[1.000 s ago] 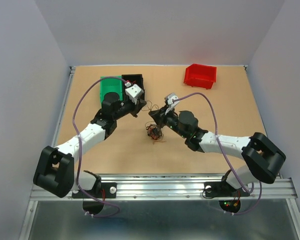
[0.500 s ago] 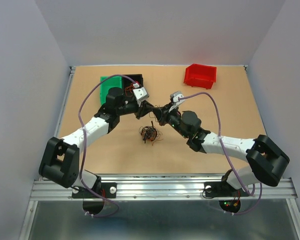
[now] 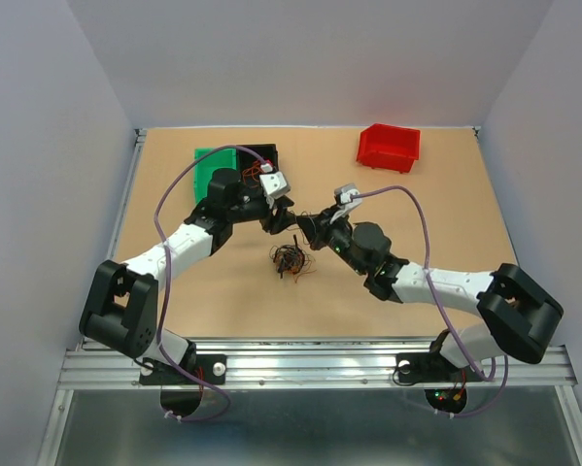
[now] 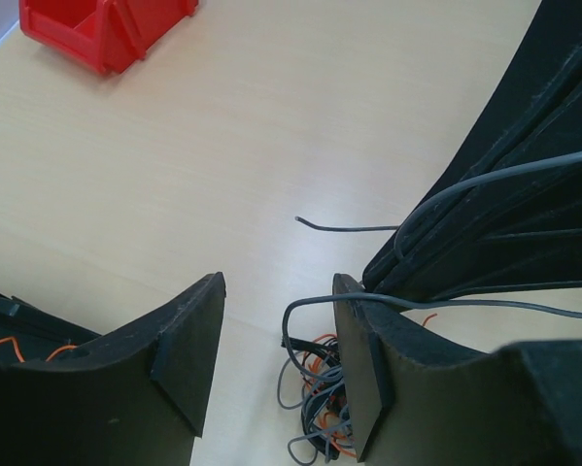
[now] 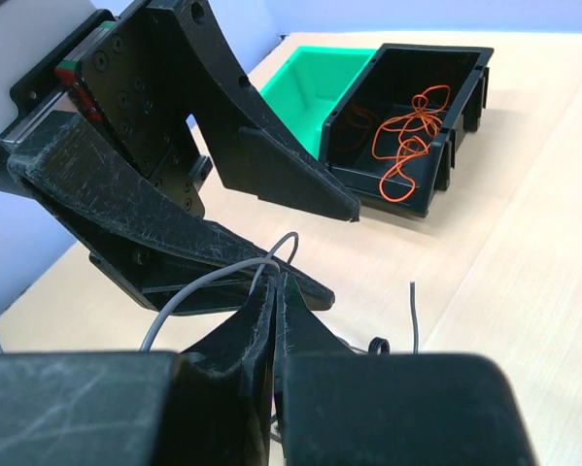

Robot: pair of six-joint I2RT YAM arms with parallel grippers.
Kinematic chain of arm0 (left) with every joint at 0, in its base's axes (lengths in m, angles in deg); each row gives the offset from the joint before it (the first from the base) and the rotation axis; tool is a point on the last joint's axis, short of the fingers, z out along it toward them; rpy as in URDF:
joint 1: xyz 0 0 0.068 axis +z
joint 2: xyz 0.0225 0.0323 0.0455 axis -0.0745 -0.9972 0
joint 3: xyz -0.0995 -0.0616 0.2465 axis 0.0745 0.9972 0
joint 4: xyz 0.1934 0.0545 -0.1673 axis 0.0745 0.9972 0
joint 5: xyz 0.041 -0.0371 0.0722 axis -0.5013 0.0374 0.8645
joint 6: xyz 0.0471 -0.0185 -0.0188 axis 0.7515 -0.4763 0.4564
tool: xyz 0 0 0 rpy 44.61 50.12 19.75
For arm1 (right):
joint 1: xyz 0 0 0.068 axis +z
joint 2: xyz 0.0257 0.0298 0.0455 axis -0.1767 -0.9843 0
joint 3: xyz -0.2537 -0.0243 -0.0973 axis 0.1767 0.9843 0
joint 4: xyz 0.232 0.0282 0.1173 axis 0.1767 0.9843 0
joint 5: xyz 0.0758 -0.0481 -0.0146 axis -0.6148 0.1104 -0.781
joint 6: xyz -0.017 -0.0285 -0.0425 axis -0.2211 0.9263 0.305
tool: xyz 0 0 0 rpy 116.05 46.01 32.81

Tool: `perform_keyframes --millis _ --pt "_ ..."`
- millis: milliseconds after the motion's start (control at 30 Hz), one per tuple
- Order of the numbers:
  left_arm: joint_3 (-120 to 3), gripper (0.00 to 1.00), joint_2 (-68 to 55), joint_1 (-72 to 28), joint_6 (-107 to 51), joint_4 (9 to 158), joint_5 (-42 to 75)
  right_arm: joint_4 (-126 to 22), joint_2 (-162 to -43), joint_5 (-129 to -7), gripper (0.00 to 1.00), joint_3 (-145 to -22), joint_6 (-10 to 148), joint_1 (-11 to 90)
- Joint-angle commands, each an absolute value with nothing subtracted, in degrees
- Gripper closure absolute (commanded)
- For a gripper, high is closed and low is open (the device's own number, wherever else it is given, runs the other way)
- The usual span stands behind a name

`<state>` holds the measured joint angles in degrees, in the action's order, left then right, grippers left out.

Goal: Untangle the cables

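Grey wire (image 5: 222,273) nipped between right fingers (image 5: 244,340) — apparently touching left fingers (image 4: 363,374).

You have three bins on one table (image 3: 456,209): one red bin (image 3: 389,147), one green bin (image 3: 209,167), one black bin (image 5: 432,50). You see one tangle of cables (image 3: 290,258), one grey cable (image 5: 201,287) and one orange cable (image 5: 407,131). There are two grippers: the left gripper (image 4: 279,291) and the right gripper (image 5: 274,282).

Grey and orange cables (image 3: 289,258), a red bin (image 3: 389,146), green bin (image 3: 205,163), black bin (image 5: 465,97), tan table (image 3: 446,223)
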<state>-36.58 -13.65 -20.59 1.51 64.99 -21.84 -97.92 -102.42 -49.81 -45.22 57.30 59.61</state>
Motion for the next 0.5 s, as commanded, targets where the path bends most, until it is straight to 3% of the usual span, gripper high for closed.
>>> perform_keyframes --millis 0,300,467 --pt "-36.92 0.39 -10.8 -22.18 2.36 64.21 -32.43 -103.48 -101.26 -46.62 0.99 -43.63 55.54 59.31" --pt "-35.52 0.38 -7.9 -22.45 8.25 67.89 -40.43 -108.14 -98.89 -48.73 1.0 -40.64 52.64 59.31" --pt "-35.34 0.37 -5.97 -22.45 7.9 68.08 -38.16 -108.59 -93.72 -39.95 0.99 -36.17 51.06 59.31"
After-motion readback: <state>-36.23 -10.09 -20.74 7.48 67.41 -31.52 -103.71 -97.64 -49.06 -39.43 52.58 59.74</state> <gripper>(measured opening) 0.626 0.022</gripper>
